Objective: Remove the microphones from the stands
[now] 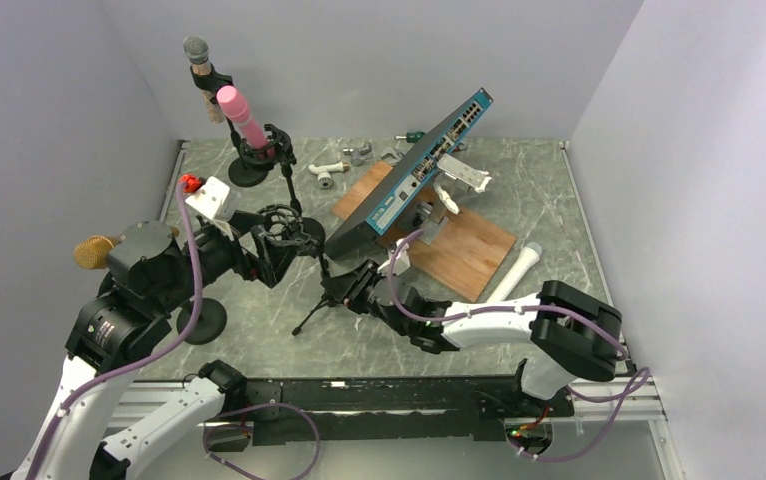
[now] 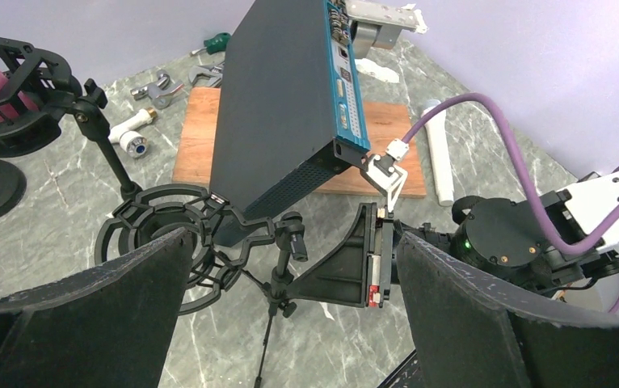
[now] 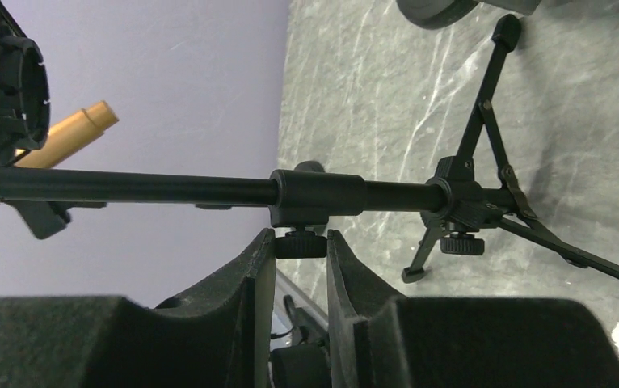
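Now my right end effector (image 3: 301, 259) pinches the stand knob (image 3: 300, 241), and the pole (image 3: 145, 187) runs lengthwise toward the shock mount (image 1: 281, 224) just before my wide-open left end effector (image 2: 294, 240).

bright, even light with soft shadows, mostly sharp.

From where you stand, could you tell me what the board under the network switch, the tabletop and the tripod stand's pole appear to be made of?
Board: likely wood, reddish-brown with faint grain.
Tabletop: stone-look, grey-green with white veins, possibly laminate.
Pole: probably metal, smooth satin black with a soft highlight.
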`<state>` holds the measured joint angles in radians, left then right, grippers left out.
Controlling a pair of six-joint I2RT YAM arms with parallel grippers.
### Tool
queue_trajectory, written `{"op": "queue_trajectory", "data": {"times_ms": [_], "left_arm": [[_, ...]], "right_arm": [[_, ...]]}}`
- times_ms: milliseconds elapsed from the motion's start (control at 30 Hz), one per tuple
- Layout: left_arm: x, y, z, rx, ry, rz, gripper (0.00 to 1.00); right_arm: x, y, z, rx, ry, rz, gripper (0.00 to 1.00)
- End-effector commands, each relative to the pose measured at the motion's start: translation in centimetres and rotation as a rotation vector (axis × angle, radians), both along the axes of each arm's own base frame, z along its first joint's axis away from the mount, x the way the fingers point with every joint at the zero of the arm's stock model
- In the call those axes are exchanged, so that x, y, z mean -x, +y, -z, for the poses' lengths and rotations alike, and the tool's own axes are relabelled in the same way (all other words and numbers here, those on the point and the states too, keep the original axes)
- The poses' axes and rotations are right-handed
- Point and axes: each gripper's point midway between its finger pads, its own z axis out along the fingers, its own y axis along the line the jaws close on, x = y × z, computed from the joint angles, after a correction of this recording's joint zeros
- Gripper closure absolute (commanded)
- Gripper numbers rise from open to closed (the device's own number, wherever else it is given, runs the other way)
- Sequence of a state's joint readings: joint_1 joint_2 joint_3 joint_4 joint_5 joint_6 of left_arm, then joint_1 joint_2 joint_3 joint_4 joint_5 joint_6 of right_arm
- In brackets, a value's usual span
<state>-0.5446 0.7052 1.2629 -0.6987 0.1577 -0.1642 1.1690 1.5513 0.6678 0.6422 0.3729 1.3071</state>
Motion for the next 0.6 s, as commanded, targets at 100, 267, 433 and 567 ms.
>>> {"op": "queue_trajectory", "data": {"times_ms": [100,267,433,567], "left_arm": [[-0.6,0.0,-0.6,-0.007,-0.033,-0.014,0.01],[-0.7,0.1,-1.1,-0.003,-0.037,-0.02,0.01],[-0.7,0.4,-1.4,-0.009,-0.042,-0.03,0.0],[-0.6,1.1,-1.9,-0.009,-0.06,-0.064,0.01]], "right_arm": [[-0.2,-5.1,7.6,0.559,-0.04,0.106,1.0],[-0.7,-6.5,9.0,0.907,-0.145,0.116,1.0],[-1.1,-7.2,9.6,1.165,-0.217,0.092,1.0],[-1.3,-7.7,8.2,1.298,-0.319,0.096,1.0]]}}
